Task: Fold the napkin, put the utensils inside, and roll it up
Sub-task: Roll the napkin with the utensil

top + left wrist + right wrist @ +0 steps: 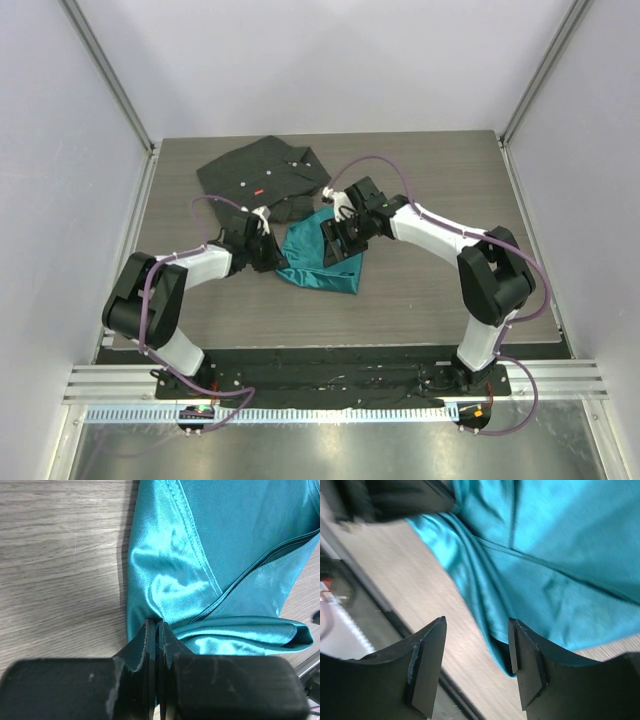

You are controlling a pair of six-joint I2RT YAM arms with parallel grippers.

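Shiny satin-like teal napkin [235, 535] — creased, folded — pinched in left hand [156, 628].

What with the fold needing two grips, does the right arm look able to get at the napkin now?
Probably yes: the right gripper hangs open right over the napkin, with nothing between. The left gripper pinches another edge, out of the way.

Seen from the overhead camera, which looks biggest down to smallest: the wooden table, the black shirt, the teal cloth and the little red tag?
1. table
2. black shirt
3. teal napkin, which is folded, so it shows less than its full size
4. red tag, just a speck on the shirt
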